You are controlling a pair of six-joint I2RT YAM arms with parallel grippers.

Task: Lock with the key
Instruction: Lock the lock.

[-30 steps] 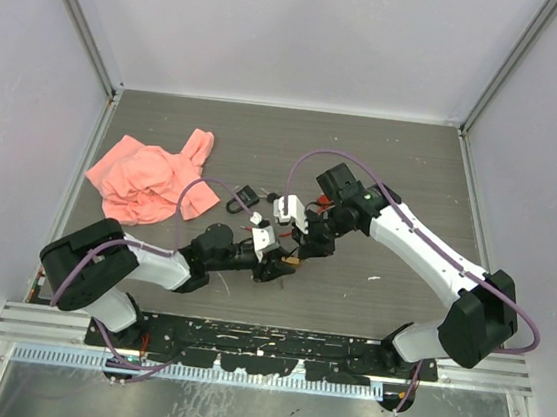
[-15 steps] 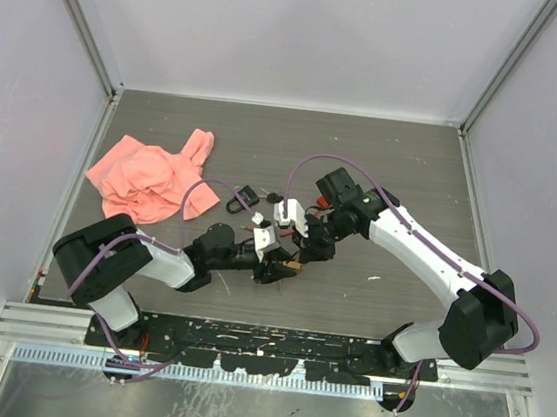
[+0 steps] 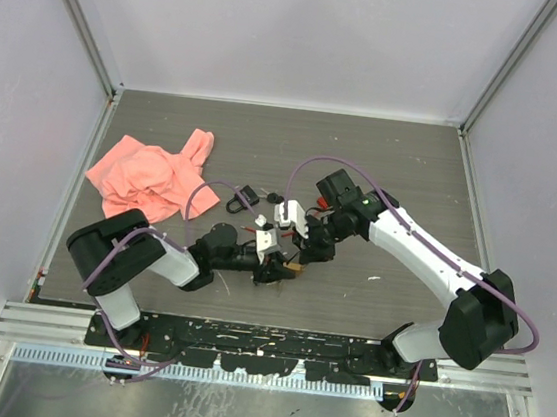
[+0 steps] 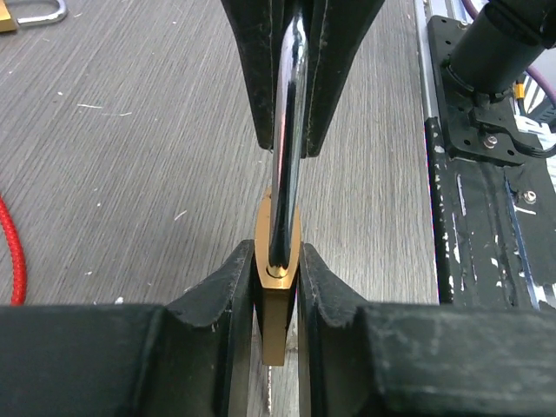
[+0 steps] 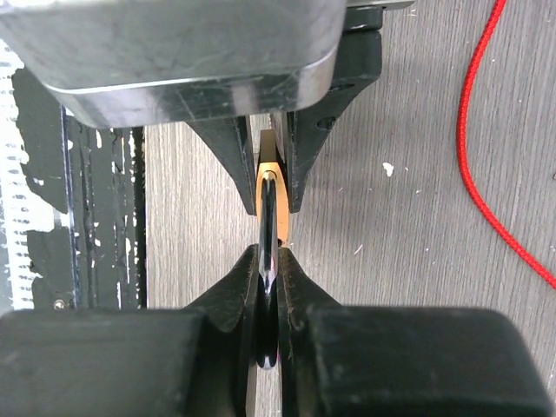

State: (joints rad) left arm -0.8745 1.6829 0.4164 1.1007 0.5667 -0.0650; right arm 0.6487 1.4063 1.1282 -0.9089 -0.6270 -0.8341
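Observation:
A brass padlock (image 4: pixel 278 295) with a chrome shackle (image 4: pixel 287 130) hangs just above the table between both grippers. My left gripper (image 4: pixel 278 261) is shut on the brass body, its pads pressing both flat sides. My right gripper (image 5: pixel 268 261) is shut on the shackle (image 5: pixel 268 287), edge-on between its pads, with the brass body (image 5: pixel 280 187) just beyond. In the top view the two grippers meet at the padlock (image 3: pixel 292 266) near the table's front centre. I cannot pick out the key in any view.
A pink cloth (image 3: pixel 149 179) lies at the left. A small dark object (image 3: pixel 245 197) sits behind the grippers. A red cord (image 5: pixel 486 148) runs over the table. A second brass padlock (image 4: pixel 26 12) lies far left in the left wrist view.
My left gripper has closed its jaws onto the padlock body, and the left arm's elbow has swung right. The right gripper has kept hold of the shackle, hardly moving.

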